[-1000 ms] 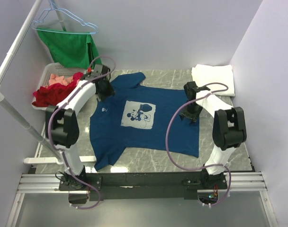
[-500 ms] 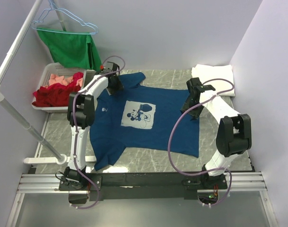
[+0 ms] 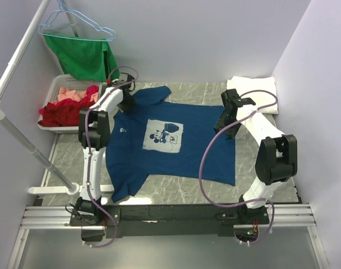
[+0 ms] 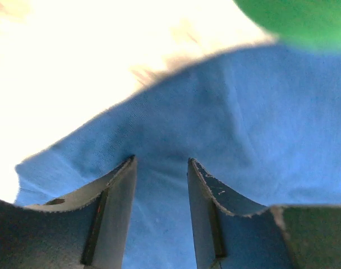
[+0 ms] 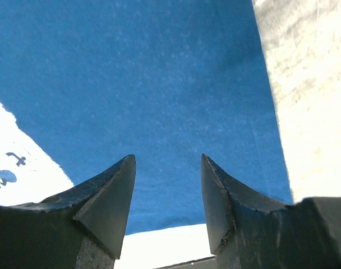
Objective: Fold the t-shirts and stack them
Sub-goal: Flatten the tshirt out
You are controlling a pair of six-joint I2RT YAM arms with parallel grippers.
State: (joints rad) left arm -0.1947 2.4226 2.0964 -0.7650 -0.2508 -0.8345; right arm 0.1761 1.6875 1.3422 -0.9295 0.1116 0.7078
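Change since half a second back: my left gripper [image 3: 125, 102] has slid slightly left over the navy t-shirt [image 3: 176, 159] by its far sleeve. My right gripper [image 3: 225, 121] has barely moved.

Pincers, two: jaws apart over blue cloth, clamping nothing.

T-shirts, two: navy t-shirt flat on the table [image 3: 271, 162], print up; white t-shirt [image 3: 253, 89] folded, far right corner.

Basket [image 3: 59, 84], one.

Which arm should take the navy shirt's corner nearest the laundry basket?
Left. The left gripper hangs open over that edge of the navy shirt; the right gripper is across it, above the hem.
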